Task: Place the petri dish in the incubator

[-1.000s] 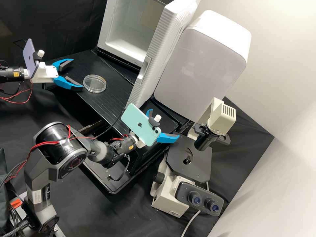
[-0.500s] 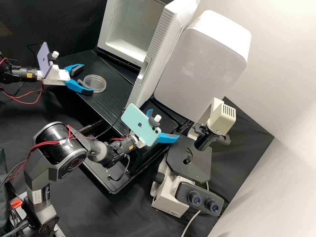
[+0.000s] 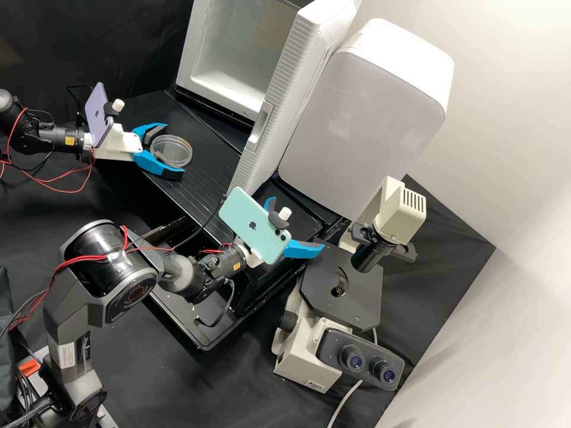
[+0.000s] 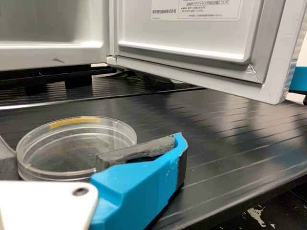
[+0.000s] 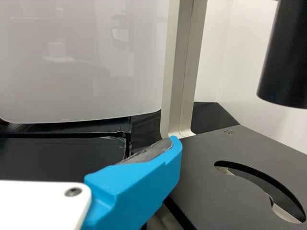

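Petri dish [image 4: 72,143] framed by my left gripper [image 3: 170,151]

My left gripper sits low over the black ribbed platform [image 3: 202,178], blue fingers [image 4: 139,165] spread, with the clear dish lying flat between them. Whether a pad touches its wall I cannot tell. The dish rests just outside the white incubator [image 3: 232,59], whose door [image 3: 285,101] stands open. My right gripper [image 3: 296,230], fingers also apart and holding nothing, hangs beside the microscope stage [image 3: 339,285].

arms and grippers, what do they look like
Both arms are dark grey with rounded joints and red wires. The left gripper and right gripper are white with bright blue fingers and grey pads. A purple phone sits on the left wrist, a mint-green phone on the right.
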{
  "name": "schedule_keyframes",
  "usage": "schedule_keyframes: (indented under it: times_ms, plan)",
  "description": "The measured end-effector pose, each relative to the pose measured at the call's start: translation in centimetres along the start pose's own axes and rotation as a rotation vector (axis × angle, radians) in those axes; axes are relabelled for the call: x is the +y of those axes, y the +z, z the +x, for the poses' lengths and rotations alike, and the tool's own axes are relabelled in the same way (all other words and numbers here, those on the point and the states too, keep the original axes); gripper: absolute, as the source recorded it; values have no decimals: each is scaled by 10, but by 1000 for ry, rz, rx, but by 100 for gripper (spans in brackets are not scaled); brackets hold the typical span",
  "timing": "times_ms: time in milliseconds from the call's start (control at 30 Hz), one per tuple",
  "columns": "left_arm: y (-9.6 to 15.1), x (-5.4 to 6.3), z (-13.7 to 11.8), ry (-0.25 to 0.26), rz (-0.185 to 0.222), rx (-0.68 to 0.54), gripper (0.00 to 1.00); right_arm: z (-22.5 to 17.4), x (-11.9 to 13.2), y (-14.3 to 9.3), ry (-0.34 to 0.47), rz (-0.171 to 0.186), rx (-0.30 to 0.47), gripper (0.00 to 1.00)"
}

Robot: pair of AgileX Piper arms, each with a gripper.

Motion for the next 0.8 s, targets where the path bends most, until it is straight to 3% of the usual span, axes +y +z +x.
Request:
schedule_keyframes:
  times_ms: [167, 200, 800]
  plan:
    - [0, -1, 0, -2, -1, 1, 100, 0, 0, 0, 0, 0, 0, 100]
    - [0, -1, 0, -2, -1, 1, 0, 0, 0, 0, 0, 0, 0, 100]
    - [-1, -1, -1, 12, -3, 31, 0, 0, 0, 0, 0, 0, 0, 100]
